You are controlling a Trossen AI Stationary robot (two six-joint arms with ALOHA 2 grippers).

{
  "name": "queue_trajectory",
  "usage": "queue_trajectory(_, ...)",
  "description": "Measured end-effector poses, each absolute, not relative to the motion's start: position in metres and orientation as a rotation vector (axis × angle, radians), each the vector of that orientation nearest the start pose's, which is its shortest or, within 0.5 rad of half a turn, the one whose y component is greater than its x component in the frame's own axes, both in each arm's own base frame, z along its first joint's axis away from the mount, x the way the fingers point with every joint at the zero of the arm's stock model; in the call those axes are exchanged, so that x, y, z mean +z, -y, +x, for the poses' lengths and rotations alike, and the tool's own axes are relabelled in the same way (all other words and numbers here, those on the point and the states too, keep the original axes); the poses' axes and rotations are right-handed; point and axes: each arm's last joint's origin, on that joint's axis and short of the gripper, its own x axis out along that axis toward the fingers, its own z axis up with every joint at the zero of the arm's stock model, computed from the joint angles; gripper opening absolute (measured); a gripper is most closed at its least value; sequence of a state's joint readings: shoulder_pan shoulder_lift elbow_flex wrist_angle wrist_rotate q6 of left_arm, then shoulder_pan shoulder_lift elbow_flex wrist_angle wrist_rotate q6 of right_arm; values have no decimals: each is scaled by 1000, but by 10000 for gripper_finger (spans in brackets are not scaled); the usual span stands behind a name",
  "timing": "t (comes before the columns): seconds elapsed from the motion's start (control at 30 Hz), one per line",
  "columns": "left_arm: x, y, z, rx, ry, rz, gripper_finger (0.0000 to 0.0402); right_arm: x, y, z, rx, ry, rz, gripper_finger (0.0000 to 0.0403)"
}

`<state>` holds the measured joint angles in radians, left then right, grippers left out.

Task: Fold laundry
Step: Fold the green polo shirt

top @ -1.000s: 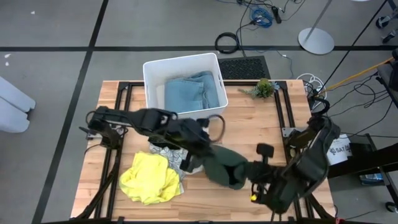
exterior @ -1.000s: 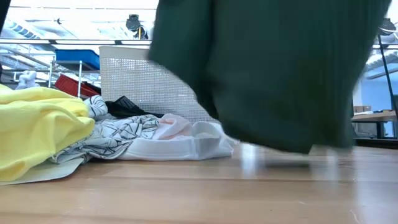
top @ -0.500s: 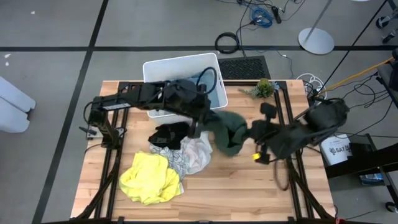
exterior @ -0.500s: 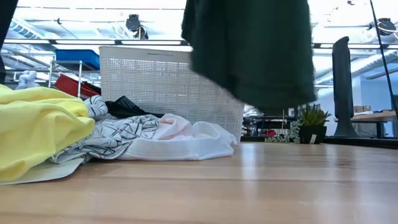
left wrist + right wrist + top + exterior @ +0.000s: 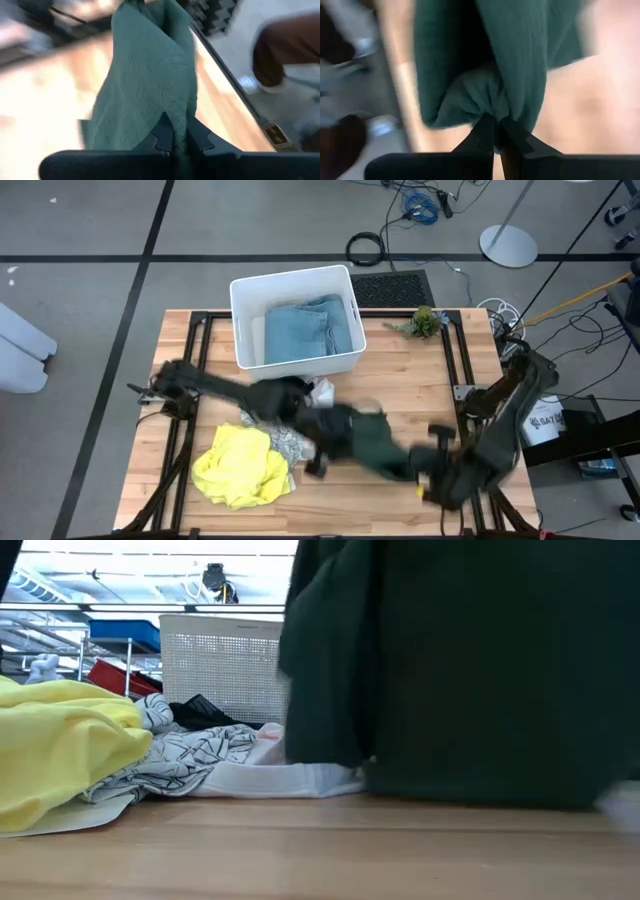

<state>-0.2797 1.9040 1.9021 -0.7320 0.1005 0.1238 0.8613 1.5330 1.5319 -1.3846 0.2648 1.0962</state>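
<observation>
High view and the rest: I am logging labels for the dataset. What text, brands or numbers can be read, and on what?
None can be read. The white tag beside the right arm carries dark print, too small to make out. The garments and the white bin show no lettering.

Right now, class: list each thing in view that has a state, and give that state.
Dark green garment: held between both arms.
Left end effector: shut on it.
Right end effector: shut on it.
Light blue garment: in the bin.
Yellow garment: crumpled on the table.
</observation>
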Motion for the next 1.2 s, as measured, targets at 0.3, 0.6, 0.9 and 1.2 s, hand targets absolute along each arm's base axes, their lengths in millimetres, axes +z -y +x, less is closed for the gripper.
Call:
queue_trajectory(0.3,276,194,407,-444,-796,146,15,268,-255,169,-15,-1112,486,0)
queue_trajectory(0.6,277,139,418,-298,-905,-33,15,265,-210,208,-196,-1124,401,0)
queue_trajectory(0.9,271,81,425,-253,-1033,-253,36,266,-152,236,-306,-1290,318,0)
queue_trajectory(1.2,267,42,423,-195,-1122,-368,131,252,-112,250,-216,-1370,167,0)
